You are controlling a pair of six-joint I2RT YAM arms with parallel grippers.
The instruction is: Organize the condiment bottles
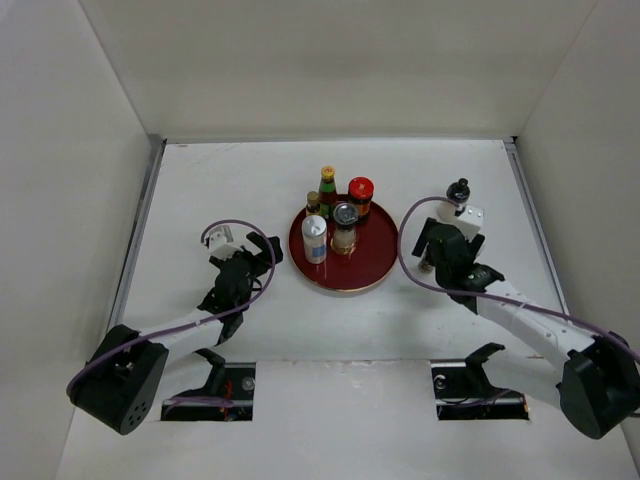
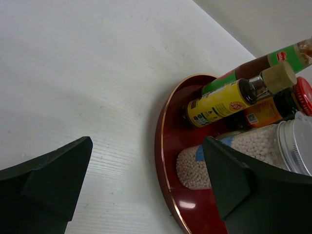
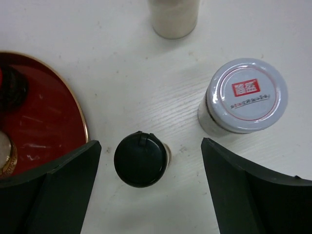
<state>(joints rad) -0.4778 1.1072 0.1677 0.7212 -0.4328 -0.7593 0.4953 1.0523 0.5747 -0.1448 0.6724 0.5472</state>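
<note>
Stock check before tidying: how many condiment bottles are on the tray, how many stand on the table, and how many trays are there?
Bottles on the tray: 5
Bottles on the table: 3
Trays: 1
Total: 9

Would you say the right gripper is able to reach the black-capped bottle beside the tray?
Likely yes: the open right gripper brackets the black-capped bottle, with the white-lidded jar standing apart.

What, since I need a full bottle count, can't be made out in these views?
Top view: the right gripper covers bottles beneath it; their number is unclear.
Right wrist view: pale bottle cut off by the top edge, cap unseen.
Left wrist view: a finger hides part of the bead jar.
Top view: labels too small to read.
</note>
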